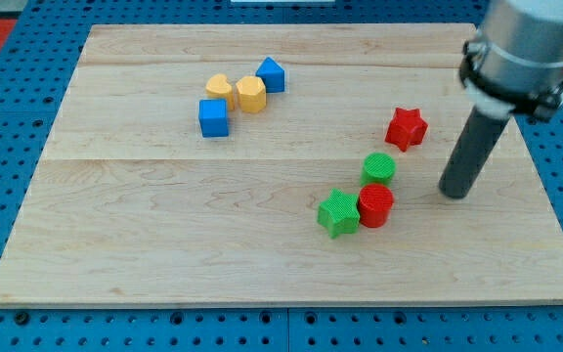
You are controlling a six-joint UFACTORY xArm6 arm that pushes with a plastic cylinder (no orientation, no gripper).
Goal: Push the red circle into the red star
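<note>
Approaching stage: my tip (454,193) hovering right of the red circle (375,205), touching nothing; a bare rod, no tool to spread. Circle sitting against green star (338,212), below green circle (379,168) and red star (406,128). Needing repositioning beneath, then pushing upward, likely skirting the green circle.

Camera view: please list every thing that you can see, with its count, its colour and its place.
star: 1, red, view's right
circle: 1, red, lower centre-right, touching the green star
green star: 1, green, left of the red circle
green circle: 1, green, above the red circle
cube: 1, blue, upper left
blue block: 1, blue, top
heart: 1, yellow, upper left
yellow block: 1, yellow, beside the heart
table: 1, light wood
my tip: 1, dark, right of the green circle
</note>
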